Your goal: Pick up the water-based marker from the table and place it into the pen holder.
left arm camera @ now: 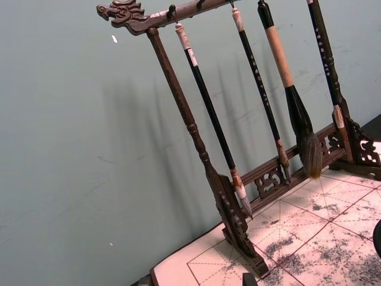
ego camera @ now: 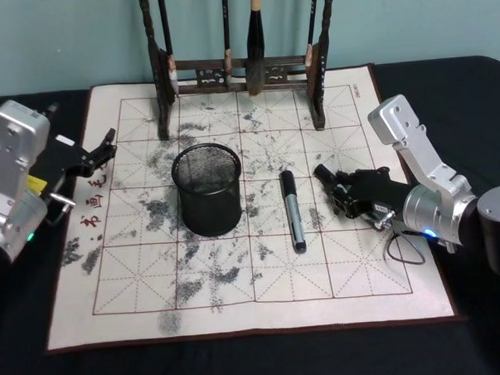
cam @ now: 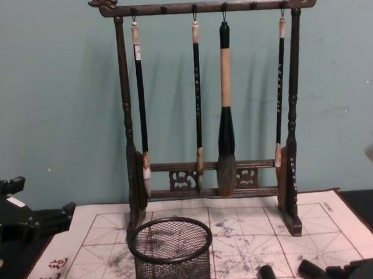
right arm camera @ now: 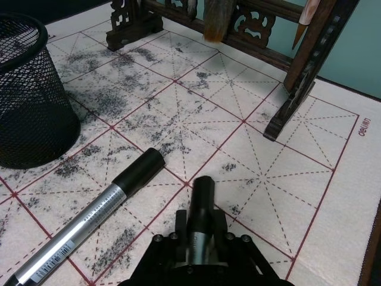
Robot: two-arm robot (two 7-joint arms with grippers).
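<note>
Mat (ego camera: 353,274) on the table (ego camera: 241,362) takes up most of the head view. The holder (ego camera: 208,210) stands at centre frame, with nothing in it that I can see. The marker (ego camera: 293,212) lies flat just right of it, but with another already in my grip I judge only the drop is left to do. My right claw (ego camera: 324,173) sits just right of the marker, gripping a second one and clear of the first. My left claw (ego camera: 107,144) is parked at the left edge.

I see the water-based marker (ego camera: 293,212) lying flat on the white, red-gridded, ink-stained mat (ego camera: 263,307) on the dark surface (ego camera: 241,366) (silver barrel, black cap pointing away from me). It lies just right of the pen holder (ego camera: 209,210), a black mesh cup standing upright; the two are not touching.
</note>
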